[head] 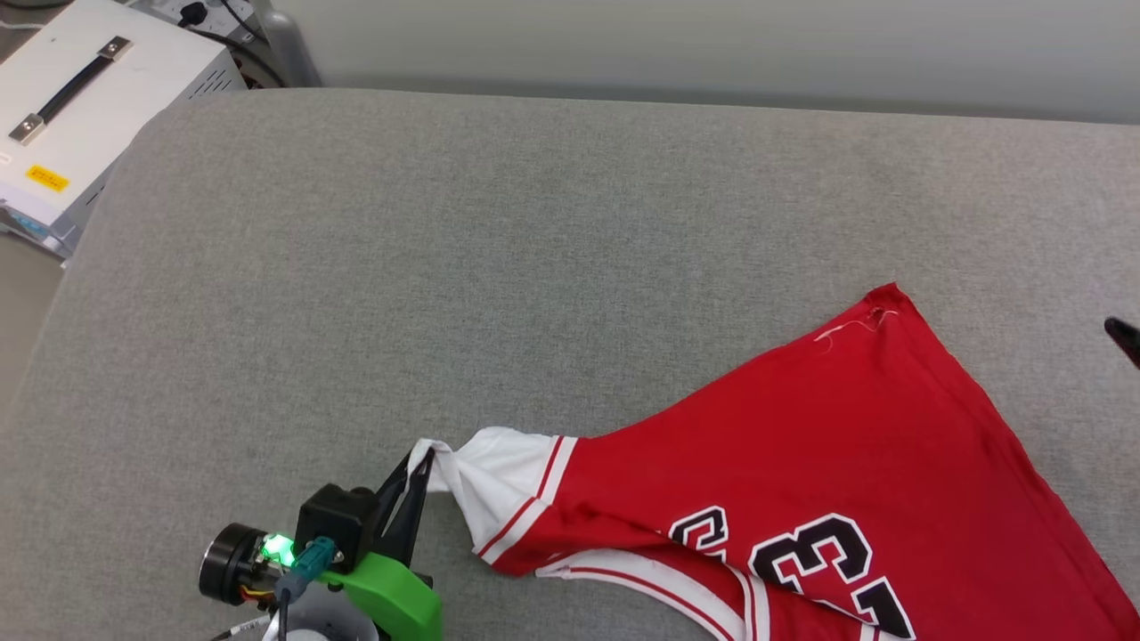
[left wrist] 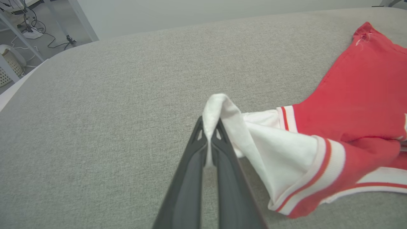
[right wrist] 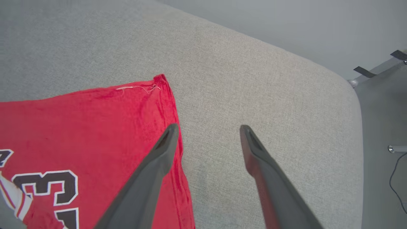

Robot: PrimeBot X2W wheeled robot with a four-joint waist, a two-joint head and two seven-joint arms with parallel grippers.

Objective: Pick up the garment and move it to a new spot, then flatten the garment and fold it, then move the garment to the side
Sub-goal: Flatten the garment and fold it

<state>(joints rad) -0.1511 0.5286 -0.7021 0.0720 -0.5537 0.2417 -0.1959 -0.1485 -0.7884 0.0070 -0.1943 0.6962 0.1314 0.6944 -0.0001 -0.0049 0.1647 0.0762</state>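
The garment (head: pixel 837 463), a red T-shirt with a black-and-white number print, lies on the grey padded surface (head: pixel 499 267) at the lower right of the head view. My left gripper (head: pixel 419 472) is shut on the tip of its white sleeve (left wrist: pixel 270 149) and holds that sleeve stretched out to the left; the pinched cloth bulges above the closed fingertips (left wrist: pixel 208 136). My right gripper (right wrist: pixel 208 130) stands open above the shirt's right edge (right wrist: pixel 176 133), one finger over the red cloth (right wrist: pixel 79 124) and the other over bare surface. A dark fingertip (head: pixel 1124 338) pokes in at the right edge.
A white case with a black handle (head: pixel 80 107) stands off the surface's far left corner. The padded surface ends in a rounded edge (right wrist: pixel 356 105) on the right, with floor and cables beyond. A pale wall runs behind the surface.
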